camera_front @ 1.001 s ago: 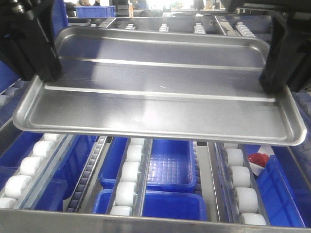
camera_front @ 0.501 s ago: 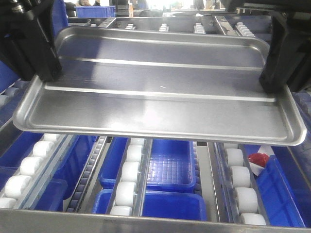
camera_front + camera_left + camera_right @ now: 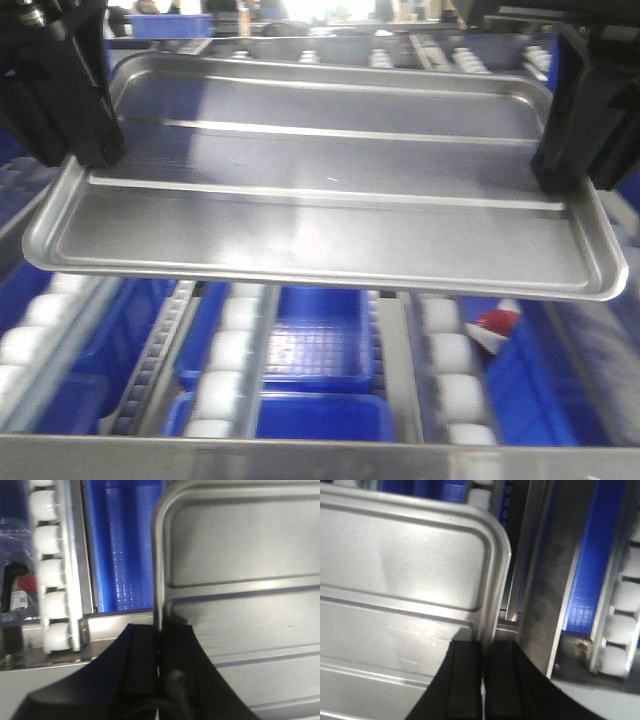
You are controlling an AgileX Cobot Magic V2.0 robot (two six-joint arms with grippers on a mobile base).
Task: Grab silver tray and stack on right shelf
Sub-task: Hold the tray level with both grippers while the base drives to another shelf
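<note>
Silver tray (image 3: 320,210): held level, one end rim clamped in left hand (image 3: 95,155), the other in right hand (image 3: 555,180), to prevent tipping; roller rack (image 3: 320,462) below hands.

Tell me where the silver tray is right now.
In the front view the silver tray hangs clamped at its left rim by the left fingers and at its right rim by the right fingers, above the white rollers and blue bins.
</note>
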